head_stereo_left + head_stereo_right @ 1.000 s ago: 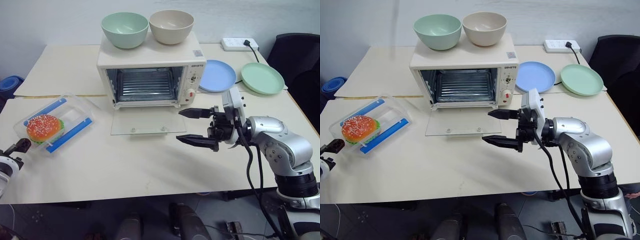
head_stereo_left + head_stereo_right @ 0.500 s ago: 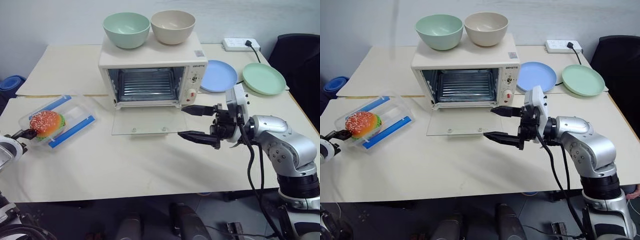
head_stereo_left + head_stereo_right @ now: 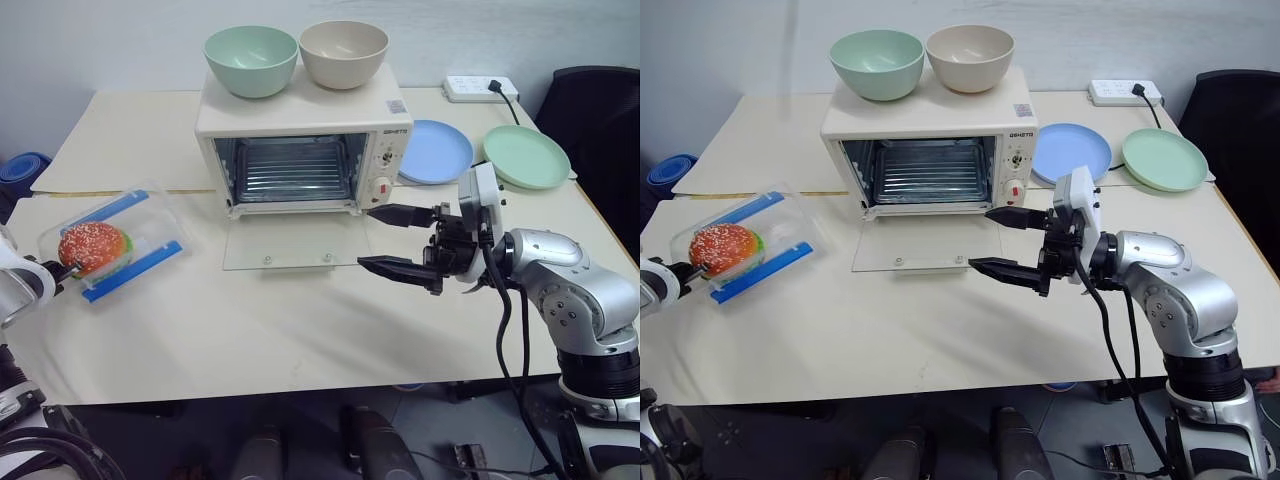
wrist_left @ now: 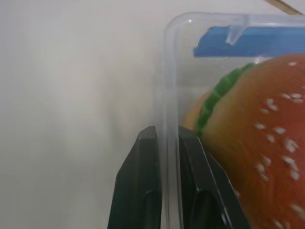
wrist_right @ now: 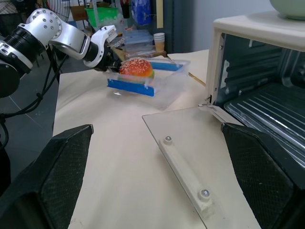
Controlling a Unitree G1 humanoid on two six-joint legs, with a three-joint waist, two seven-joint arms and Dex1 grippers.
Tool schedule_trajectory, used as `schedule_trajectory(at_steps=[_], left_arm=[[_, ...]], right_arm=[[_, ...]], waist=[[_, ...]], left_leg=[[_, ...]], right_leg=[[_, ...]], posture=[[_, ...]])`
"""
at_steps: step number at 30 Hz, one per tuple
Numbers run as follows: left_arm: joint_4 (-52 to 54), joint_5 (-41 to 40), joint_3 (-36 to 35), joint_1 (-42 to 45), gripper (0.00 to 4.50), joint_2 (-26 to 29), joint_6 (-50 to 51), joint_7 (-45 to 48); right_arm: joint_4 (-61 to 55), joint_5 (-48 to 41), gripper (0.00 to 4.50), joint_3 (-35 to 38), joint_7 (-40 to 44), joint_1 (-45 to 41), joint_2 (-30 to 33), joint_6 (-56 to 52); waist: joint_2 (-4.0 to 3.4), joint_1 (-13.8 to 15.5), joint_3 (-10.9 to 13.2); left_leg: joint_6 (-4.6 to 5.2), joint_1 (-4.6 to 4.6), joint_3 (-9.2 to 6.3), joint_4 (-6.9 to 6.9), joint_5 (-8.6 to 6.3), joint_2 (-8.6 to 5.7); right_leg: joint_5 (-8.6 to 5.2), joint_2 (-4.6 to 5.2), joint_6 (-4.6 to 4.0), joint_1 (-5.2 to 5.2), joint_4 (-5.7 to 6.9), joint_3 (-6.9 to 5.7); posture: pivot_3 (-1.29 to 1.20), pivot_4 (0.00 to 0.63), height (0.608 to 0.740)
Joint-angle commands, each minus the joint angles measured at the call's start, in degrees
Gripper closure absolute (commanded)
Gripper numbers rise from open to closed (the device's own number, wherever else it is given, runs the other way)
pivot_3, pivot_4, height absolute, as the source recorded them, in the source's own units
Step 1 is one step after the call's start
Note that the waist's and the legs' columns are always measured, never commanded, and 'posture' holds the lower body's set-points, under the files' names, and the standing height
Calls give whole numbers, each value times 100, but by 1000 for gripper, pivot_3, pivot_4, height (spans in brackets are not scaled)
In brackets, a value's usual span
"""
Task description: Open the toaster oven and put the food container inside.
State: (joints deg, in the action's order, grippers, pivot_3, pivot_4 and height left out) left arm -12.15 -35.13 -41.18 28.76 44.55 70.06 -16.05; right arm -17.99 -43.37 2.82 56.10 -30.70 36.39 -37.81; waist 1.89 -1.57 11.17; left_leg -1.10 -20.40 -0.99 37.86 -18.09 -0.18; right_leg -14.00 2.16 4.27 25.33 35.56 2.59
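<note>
Left pincer (image 4: 164, 143) was closed on the near wall of the food container (image 3: 118, 238), one finger outside the clear plastic and one inside, next to the toy burger (image 3: 91, 246). The grip was thin, on the rim only; my judgement was that the lift should be slow and level, or the box could twist or slip out. Right pincer (image 3: 393, 240) hung spread wide and empty, well off to the side, above the tabletop (image 3: 300, 330) beside the lowered glass door (image 3: 290, 245). Beyond it the toaster oven (image 3: 305, 150) stood open, rack bare. The carry should probably cross the door's edge high enough to clear it.
</note>
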Motion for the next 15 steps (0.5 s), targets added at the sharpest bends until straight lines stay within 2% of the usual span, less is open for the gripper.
schedule_trajectory(at_steps=[1, 4, 8, 15], left_arm=[[-82, 304, 282, 15, 4404, 136, 67, 257], [114, 394, 619, 6, 4404, 353, 57, 692], [745, 114, 817, 133, 4404, 597, 435, 1383], [1782, -105, 1108, 962, 4404, 453, 1437, 1742]], right_arm=[[-206, -205, 0, 237, 13, 5, 243, -206], [-145, -373, 0, 347, 32, -38, 423, -428], [-195, -272, 0, 473, 23, 31, 601, -334], [-426, -182, 0, 476, -166, 406, 551, -195]], waist=[[0, 0, 0], [0, 0, 0], [2, -2, 1], [5, 48, 4]], left_leg=[[0, 0, 0, 0, 0, 0], [0, -2, -1, -1, 0, -1], [1, -19, -6, -6, 0, -1], [1, -95, -43, -12, -1, -4]], right_leg=[[0, 1, 0, 0, 0, 1], [0, 4, 0, 0, -4, 3], [0, 5, 0, 9, -14, 12], [4, 18, 6, 49, -54, -19]], posture=[[0, 150, 740], [0, 150, 740], [0, 150, 740], [0, 150, 740]])
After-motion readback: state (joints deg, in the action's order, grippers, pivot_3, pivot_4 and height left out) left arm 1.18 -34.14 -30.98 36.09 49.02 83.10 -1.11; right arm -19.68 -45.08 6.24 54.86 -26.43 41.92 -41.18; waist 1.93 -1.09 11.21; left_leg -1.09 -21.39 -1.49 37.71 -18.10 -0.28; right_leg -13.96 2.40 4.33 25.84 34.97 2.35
